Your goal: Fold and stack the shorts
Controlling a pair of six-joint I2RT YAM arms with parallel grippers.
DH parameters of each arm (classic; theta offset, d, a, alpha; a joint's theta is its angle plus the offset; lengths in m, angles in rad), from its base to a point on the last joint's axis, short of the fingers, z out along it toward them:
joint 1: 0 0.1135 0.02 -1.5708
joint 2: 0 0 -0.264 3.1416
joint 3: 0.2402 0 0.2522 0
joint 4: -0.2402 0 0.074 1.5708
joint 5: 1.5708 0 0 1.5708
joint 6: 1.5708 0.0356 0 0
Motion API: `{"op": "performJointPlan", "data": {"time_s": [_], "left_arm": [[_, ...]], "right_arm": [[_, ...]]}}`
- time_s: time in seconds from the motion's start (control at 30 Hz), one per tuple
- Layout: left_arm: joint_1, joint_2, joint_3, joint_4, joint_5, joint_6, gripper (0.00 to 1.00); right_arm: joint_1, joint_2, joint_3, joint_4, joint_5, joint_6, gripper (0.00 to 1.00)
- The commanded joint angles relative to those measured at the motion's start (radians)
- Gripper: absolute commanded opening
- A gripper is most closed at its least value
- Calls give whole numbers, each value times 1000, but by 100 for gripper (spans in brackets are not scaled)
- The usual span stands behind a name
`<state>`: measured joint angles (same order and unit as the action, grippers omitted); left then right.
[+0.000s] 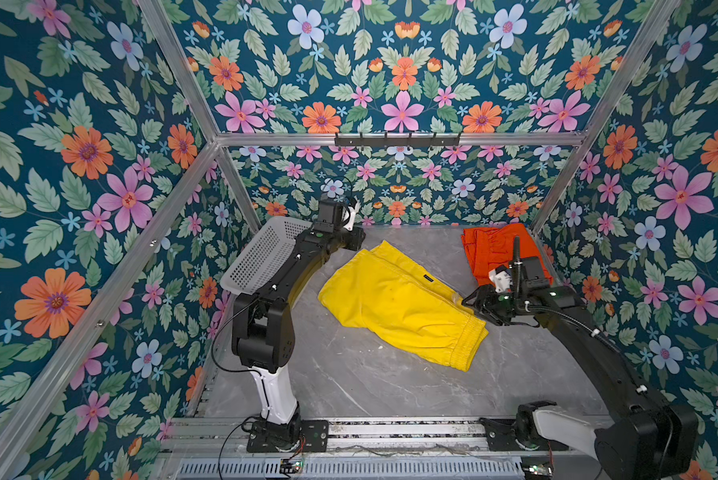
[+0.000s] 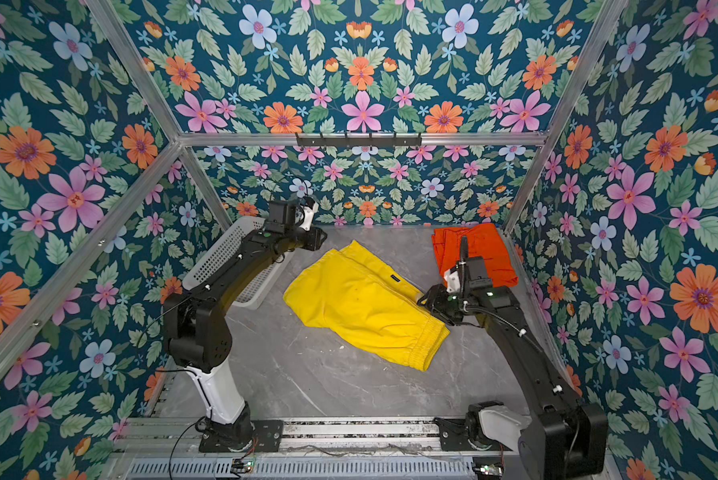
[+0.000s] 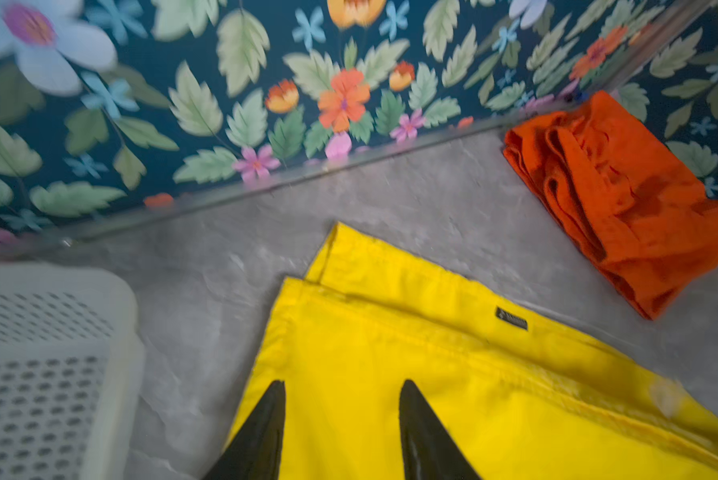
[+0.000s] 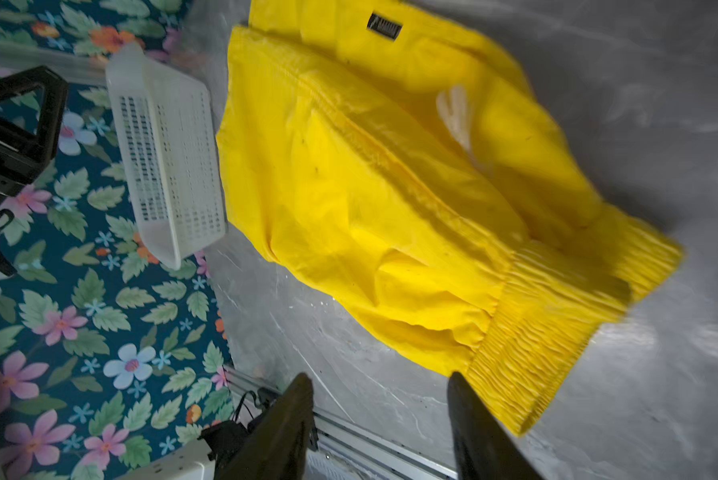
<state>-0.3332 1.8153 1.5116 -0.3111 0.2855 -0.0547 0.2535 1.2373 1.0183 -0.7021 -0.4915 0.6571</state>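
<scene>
The yellow shorts (image 1: 399,307) are being seen spread mid-counter (image 1: 370,386). The right pincer (image 4: 380,376) is being held apart, empty, near the waistband, and the left pincer (image 3: 344,384) likewise (over the leg end). The orange shorts (image 1: 498,253) are being seen folded at the far right corner.

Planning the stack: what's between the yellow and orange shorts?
Bare grey marbled tabletop between yellow fabric shorts and orange fabric shorts; left wrist view shows it.

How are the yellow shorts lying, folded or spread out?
Folded once: the yellow shorts lie leg over leg, two hems stacked, the waistband doubled.
</scene>
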Motion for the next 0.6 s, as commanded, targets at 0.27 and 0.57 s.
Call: {"op": "performJointPlan", "data": {"time_s": [0.27, 0.57], "left_arm": [[-1, 86, -252, 133, 55, -157, 44], [-3, 57, -434, 118, 33, -231, 44]], "right_arm": [[53, 256, -119, 192, 13, 75, 52], [-130, 278, -268, 151, 25, 22, 52]]}}
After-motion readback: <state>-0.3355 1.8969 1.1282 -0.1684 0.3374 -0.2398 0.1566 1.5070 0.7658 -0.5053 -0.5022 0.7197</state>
